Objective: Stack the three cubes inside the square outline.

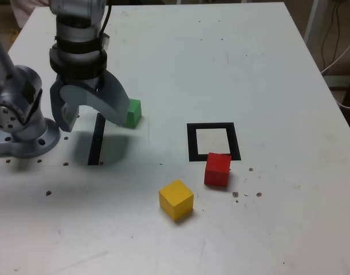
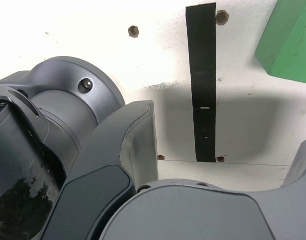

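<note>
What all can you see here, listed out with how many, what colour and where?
Yellow cube: one, yellow, nearest the exterior view's bottom
Red cube: one, red, at the frame's near edge
Green cube: one, green, partly behind the gripper
Square outline: one, black around white, beyond the red cube
Strip: one, black, between arm base and green cube
Table: one, white, under everything
Arm base: one, grey, exterior view's left
Gripper: one, grey, open, above the strip
</note>
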You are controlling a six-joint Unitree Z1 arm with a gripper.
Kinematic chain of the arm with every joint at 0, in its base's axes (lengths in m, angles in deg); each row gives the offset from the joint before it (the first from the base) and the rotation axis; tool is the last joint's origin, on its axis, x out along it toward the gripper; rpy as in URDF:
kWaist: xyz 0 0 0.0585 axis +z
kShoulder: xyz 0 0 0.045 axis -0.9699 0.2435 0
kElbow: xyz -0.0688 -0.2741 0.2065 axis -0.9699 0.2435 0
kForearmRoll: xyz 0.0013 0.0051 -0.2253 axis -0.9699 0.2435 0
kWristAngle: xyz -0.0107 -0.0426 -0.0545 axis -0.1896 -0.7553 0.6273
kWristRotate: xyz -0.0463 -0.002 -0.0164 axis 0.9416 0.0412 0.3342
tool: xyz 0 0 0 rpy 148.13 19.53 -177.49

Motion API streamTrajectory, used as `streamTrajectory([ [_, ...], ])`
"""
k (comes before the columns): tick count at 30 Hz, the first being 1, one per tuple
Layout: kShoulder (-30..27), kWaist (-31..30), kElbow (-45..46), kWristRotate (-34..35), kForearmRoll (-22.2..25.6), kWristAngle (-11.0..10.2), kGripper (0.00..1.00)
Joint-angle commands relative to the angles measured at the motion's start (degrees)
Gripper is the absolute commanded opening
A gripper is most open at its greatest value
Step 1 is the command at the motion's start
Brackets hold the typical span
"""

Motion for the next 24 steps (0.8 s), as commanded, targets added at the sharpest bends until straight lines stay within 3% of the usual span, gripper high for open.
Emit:
streamTrajectory([
  [1,0.28,0.08,0.03,0.07,-0.11,-0.06,0.99],
  [24,1.34,-0.93,-1.54,0.23,0.02,0.02,0.99],
])
